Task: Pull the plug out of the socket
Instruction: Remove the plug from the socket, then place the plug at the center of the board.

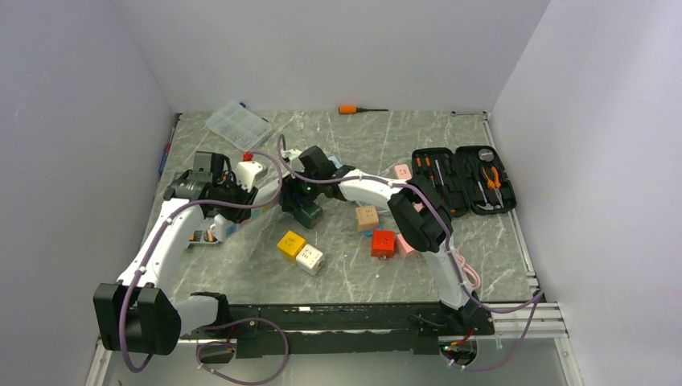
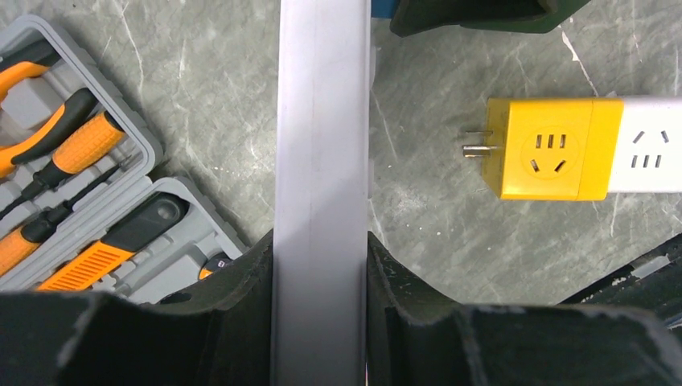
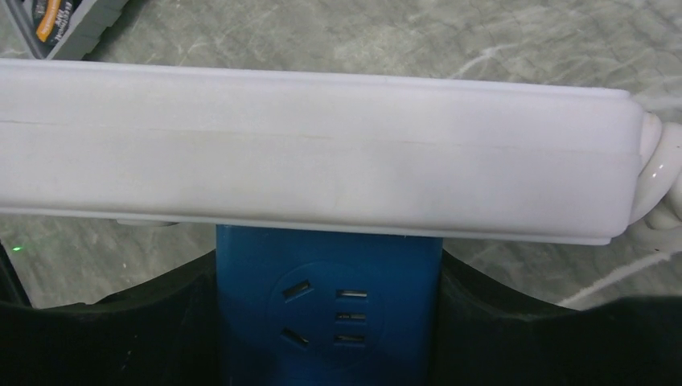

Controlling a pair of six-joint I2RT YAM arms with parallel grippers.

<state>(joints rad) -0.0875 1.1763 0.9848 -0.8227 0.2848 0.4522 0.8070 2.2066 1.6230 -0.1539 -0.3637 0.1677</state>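
Two tools share one white power strip (image 2: 322, 121). My left tool (image 2: 322, 277) is clamped narrow across it, fingers (image 2: 241, 281) pressed to both long sides. My right tool (image 3: 326, 310) holds the blue plug (image 3: 386, 257) (a cube with outlets on its own face), which sits flush against the strip near the end with the white cord (image 3: 655, 173). On the marble worktop (image 2: 434, 233) nearby lie a yellow adapter (image 2: 551, 149) and an open screwdriver kit (image 2: 145, 153).
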